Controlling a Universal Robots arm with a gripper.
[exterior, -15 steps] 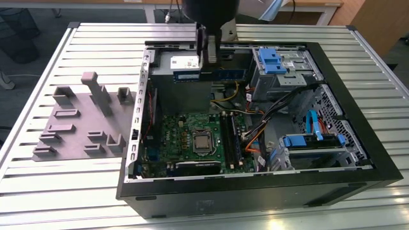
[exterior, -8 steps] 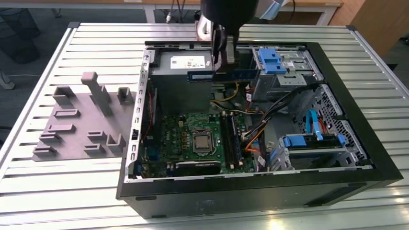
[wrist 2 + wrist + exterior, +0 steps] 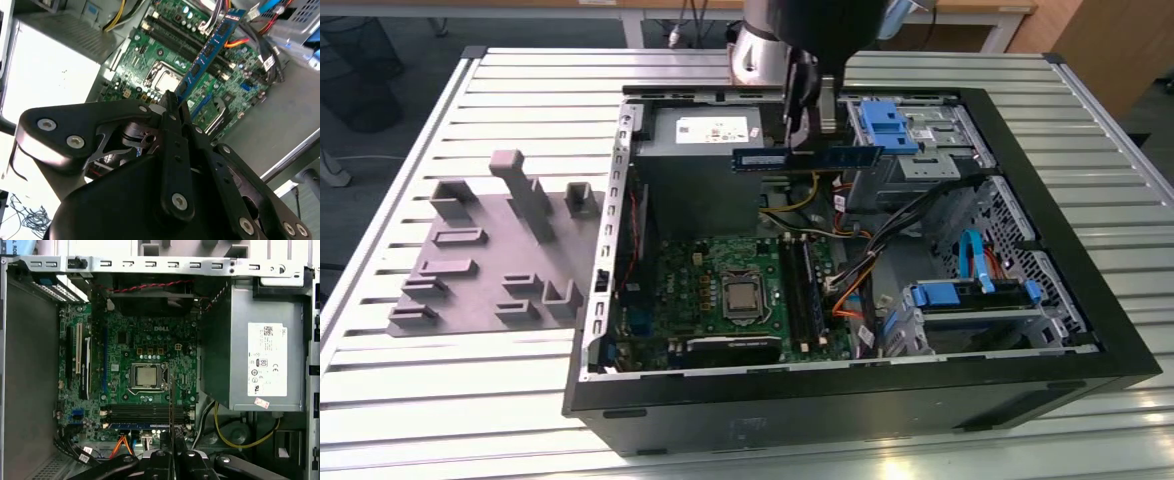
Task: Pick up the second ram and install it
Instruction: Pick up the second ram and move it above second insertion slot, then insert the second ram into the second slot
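The ram [image 3: 809, 157] is clamped at mid-length between the closed fingers of the gripper [image 3: 805, 135] and held high over the open case [image 3: 854, 390], near the grey power supply [image 3: 700, 130] and well apart from the black slots [image 3: 801, 290]. It is judged light, thin and stiff but fragile, so the flat blue faces are best gripped, with chips and contact edge spared.

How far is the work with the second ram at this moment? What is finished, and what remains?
Done: the second ram is picked up. The gripper is shut on the middle of it, and the stick is off any surface.
In hand: the stick hangs in the air over the open computer case, above the motherboard.
Left: the installing. The stick is not yet seated in the memory slots.
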